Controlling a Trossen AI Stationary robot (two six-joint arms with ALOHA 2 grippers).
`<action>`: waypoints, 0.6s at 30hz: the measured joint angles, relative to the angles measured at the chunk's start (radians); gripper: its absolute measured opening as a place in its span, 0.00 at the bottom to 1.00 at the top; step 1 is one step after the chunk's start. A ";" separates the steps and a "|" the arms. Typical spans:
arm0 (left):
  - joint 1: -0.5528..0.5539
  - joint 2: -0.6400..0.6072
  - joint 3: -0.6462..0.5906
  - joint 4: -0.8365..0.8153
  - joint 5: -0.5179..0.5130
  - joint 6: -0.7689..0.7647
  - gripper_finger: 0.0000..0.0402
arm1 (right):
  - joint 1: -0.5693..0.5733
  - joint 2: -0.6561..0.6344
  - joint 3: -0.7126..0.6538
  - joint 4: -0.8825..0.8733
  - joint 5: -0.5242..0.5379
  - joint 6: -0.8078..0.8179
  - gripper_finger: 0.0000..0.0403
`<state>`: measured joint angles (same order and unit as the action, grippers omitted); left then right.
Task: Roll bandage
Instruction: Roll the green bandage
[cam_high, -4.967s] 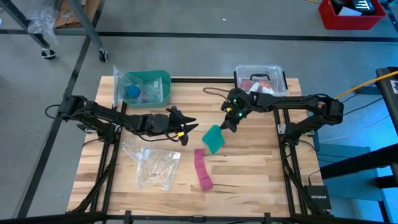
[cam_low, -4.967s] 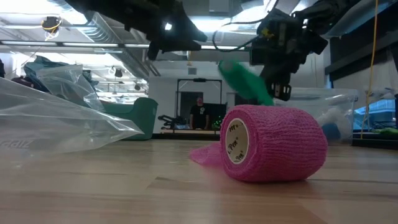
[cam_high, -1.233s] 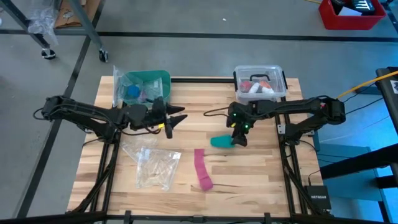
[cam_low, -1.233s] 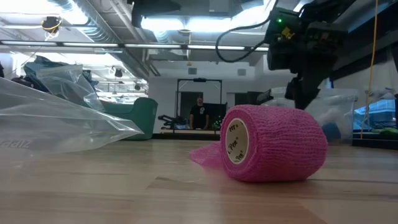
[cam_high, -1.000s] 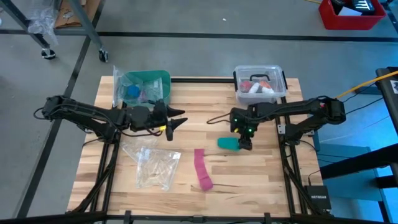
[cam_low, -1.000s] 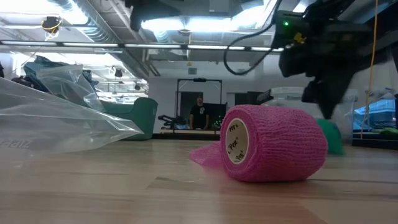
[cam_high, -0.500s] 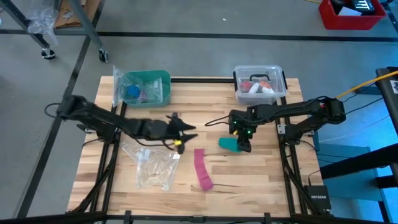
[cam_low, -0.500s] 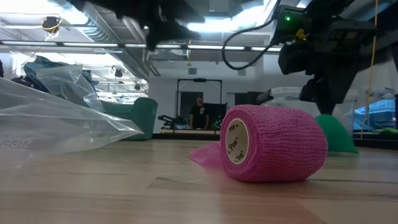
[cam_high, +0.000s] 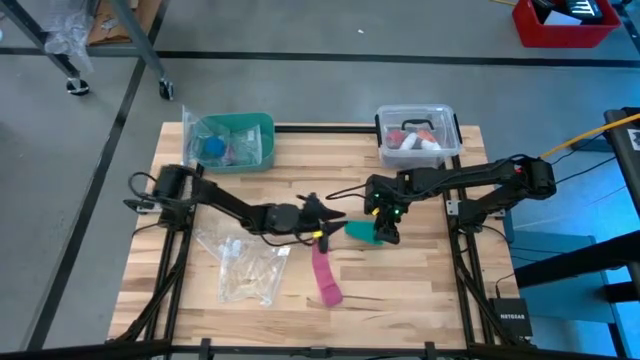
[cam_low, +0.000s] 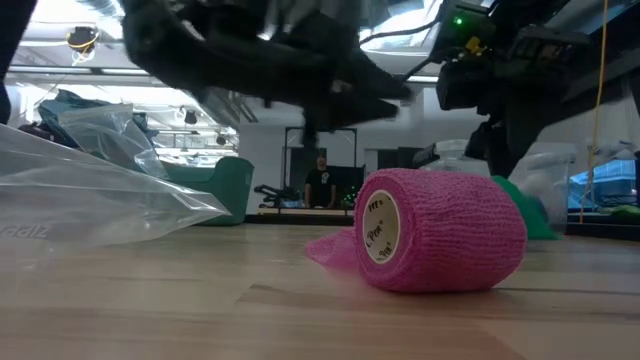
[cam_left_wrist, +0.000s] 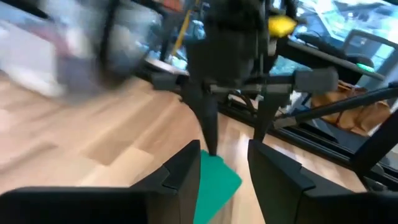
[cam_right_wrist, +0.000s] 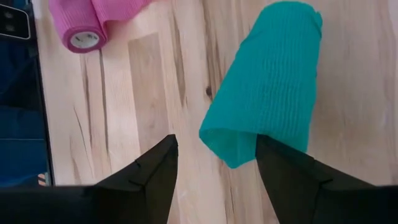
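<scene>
The teal-green bandage (cam_high: 361, 231) lies on the table right of centre, as a flattened folded strip (cam_right_wrist: 273, 81). My right gripper (cam_high: 384, 234) stands over its right end, fingers pointing down and open (cam_right_wrist: 216, 140), with that end between them. In the low view this end (cam_low: 512, 192) is raised and the strip slopes down to the table. My left gripper (cam_high: 333, 216) reaches in from the left, open (cam_left_wrist: 224, 149), just short of the bandage's other end (cam_left_wrist: 214, 183). Whether it touches the cloth, I cannot tell. My right gripper comes from above, and the bandage's folded end (cam_right_wrist: 247, 148) runs behind one finger (cam_right_wrist: 292, 186), which hides the touch itself. Bare wood shows between the cloth and the other finger (cam_right_wrist: 146, 186). That end is up off the table; the rest slopes down onto it.
A pink cloth roll (cam_high: 325, 270) with a loose tail lies near the table's front (cam_low: 440, 230). A clear plastic bag (cam_high: 250, 265) lies at the near left. A green bin (cam_high: 235, 140) and a clear box (cam_high: 418, 135) stand at the far edge. A person stands in the room beyond.
My left gripper has swung from the far left of centre toward the table's right and near side, ending beside the bandage. My right gripper has stayed over the bandage's right end, moving toward the near side and a little rightward with it.
</scene>
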<state>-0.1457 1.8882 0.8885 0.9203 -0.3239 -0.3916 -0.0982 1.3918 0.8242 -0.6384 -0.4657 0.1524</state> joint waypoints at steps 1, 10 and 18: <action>0.000 0.030 0.032 -0.003 0.011 0.001 0.30 | 0.000 0.000 0.000 0.003 -0.003 0.000 0.54; 0.009 0.181 0.273 -0.237 0.026 0.103 0.24 | 0.000 0.000 0.000 0.014 -0.010 0.000 0.54; 0.034 0.246 0.333 -0.318 0.026 0.106 0.18 | 0.000 0.000 0.000 0.081 -0.026 0.000 0.54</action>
<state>-0.1114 2.1340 1.2213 0.6021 -0.2982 -0.2854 -0.0982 1.3918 0.8242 -0.5576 -0.4913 0.1524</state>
